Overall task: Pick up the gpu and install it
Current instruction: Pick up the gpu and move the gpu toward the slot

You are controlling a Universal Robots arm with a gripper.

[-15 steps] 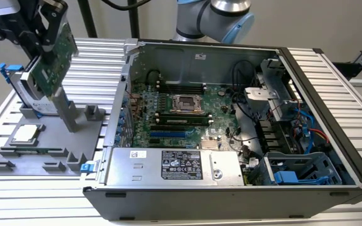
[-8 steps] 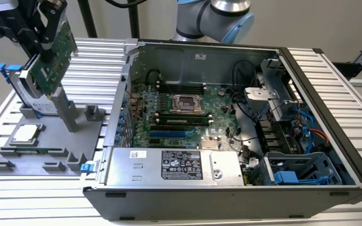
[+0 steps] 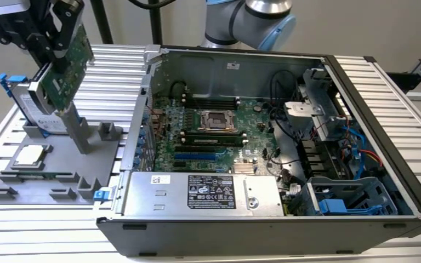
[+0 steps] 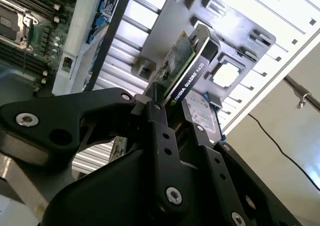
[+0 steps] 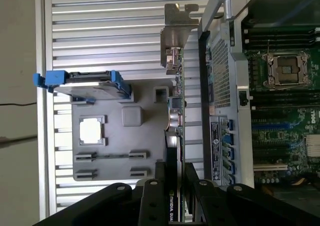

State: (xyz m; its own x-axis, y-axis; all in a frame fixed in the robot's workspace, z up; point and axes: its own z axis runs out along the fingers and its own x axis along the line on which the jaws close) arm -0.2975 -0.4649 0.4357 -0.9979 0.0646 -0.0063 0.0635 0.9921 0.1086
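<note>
Black claw (image 4: 172,105) clamped on the middle of the gpu (image 4: 180,60); card near upright, long axis running roughly level beneath the claw, bracket end pointing to the exterior view's far side, over the counter (image 3: 115,66); open computer case (image 3: 269,238) lies toward the exterior view's right.

Green gpu (image 3: 70,57), black fingers (image 4: 159,132), silver ribbed table (image 3: 386,82), silver hard drive (image 3: 31,107) framed blue.

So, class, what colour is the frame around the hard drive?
Blue. The frame shows best in the first wrist view.
</note>
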